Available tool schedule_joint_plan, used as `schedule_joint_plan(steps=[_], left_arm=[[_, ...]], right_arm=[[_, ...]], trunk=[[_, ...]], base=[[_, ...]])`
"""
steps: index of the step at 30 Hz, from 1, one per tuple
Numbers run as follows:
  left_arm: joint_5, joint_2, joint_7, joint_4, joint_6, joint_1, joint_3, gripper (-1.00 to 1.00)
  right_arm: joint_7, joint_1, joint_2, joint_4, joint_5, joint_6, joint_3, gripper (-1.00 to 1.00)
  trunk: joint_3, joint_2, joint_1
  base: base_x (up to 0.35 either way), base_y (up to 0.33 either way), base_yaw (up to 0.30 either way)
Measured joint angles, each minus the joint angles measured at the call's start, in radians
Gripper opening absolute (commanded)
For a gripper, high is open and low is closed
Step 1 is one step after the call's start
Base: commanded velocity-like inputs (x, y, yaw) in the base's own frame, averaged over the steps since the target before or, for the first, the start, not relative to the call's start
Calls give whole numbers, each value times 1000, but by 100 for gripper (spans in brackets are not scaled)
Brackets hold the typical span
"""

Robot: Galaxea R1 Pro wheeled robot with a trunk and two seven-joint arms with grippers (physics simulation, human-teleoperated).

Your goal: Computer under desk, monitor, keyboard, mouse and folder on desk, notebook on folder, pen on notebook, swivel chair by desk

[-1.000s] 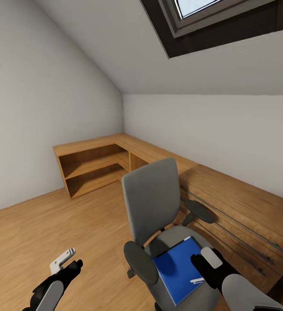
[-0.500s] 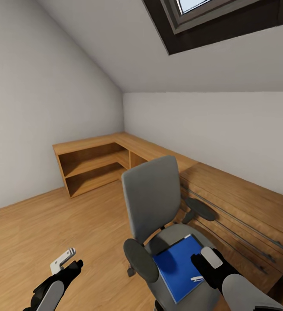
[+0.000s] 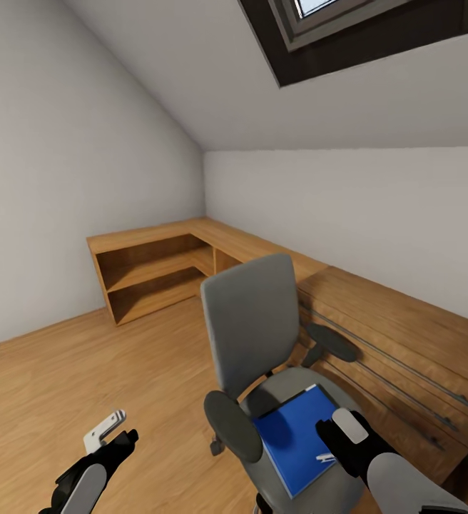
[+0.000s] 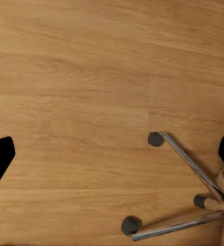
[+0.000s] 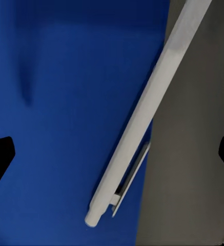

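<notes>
Light-wood floor (image 3: 63,371) under swivel chair (image 3: 252,328); right tool (image 5: 112,154) seemingly open over pen (image 5: 142,113).

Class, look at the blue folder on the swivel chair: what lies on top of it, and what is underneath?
The white pen lies along the folder's edge, partly over the grey seat. The swivel chair seat is underneath. The right gripper covers part of the folder, so anything beneath that cannot be seen.

We see our left gripper (image 3: 113,428) at the lower left of the head view, its arm reaching up from the bottom edge, fingers (image 3: 104,427) parted. Our right gripper (image 3: 334,446) sits lower right, pointing downward, jaws spread wide.
</notes>
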Motion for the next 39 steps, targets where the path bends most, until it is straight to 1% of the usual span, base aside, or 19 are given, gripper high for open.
schedule_joint_plan(steps=[4,10,15,38,39], left_arm=[[0,0,0,0,0,0,0,100],[1,-1,0,0,0,0,0,100],[1,-1,0,0,0,0,0,100],[3,-1,0,0,0,0,0,100],[3,-1,0,0,0,0,0,100]], right_arm=[[0,0,0,0,0,0,0,100],[0,0,0,0,0,0,0,100],[0,0,0,0,0,0,0,100],[-2,0,2,0,1,-2,2,100],[-3,0,2,0,1,-2,2,-100]], trunk=[[-13,-28,15],[-13,-28,15],[-28,-63,35],[-28,-63,35],[-28,-63,35]], base=[[0,0,0],[0,0,0],[0,0,0],[0,0,0],[0,0,0]])
